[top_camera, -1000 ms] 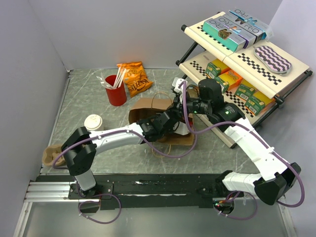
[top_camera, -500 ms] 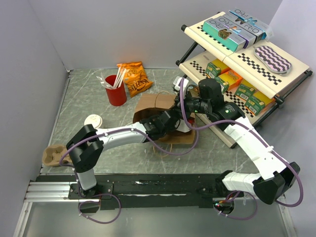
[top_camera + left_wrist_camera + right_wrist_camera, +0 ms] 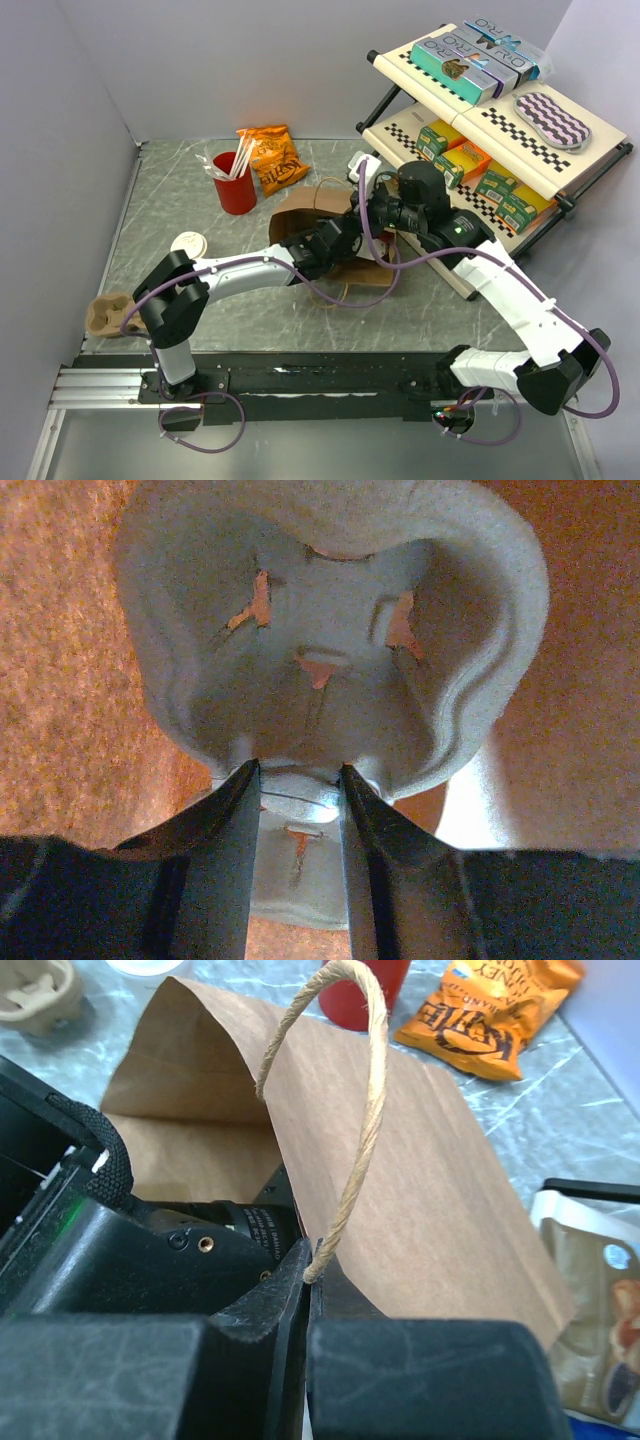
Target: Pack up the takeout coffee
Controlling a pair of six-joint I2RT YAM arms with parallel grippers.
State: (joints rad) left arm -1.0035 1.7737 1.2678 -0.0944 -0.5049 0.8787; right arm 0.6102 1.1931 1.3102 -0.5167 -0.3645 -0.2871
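One change: left gripper (image 3: 298,775), clamping tray (image 3: 330,630), seemingly sits deeper inside bag (image 3: 430,1200).

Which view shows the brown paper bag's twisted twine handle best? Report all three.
Right wrist: the twisted twine handle arches close, its end pinched in the shut right gripper. Top external shows only a thin loop on the brown paper bag. Left wrist shows none, just the left gripper holding a pale moulded-pulp tray.

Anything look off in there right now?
Yes. The left tool is inside the bag, pinching a pulp tray by the bridge between its cup wells, while the coffee stands outside on the table, unpacked. The right tool is shut on the bag's handle.
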